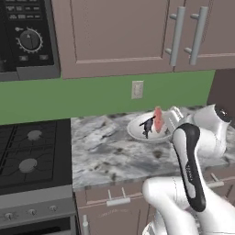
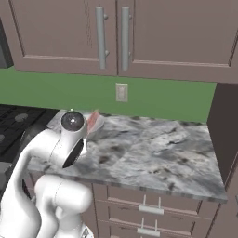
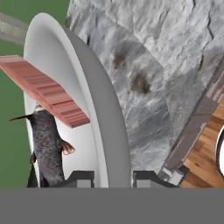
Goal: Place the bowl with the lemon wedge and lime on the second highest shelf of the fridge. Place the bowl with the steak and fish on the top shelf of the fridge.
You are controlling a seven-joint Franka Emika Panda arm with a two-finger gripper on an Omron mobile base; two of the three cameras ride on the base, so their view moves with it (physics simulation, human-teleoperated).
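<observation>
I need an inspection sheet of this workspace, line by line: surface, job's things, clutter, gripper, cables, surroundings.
Surface: grey marbled counter, beside a black stove.
Job's things: white bowl held up off the counter, holding the pinkish-red steak and the dark fish; the steak leans over the fish in the hand view.
Clutter: nothing seen.
Gripper: gripper at the bowl's rim, one fingertip inside the wall and one outside, closed on the rim.
Cables: nothing seen.
Surroundings: green wall with a white outlet, mauve-brown cabinets above, drawers below, microwave panel over the stove.
</observation>
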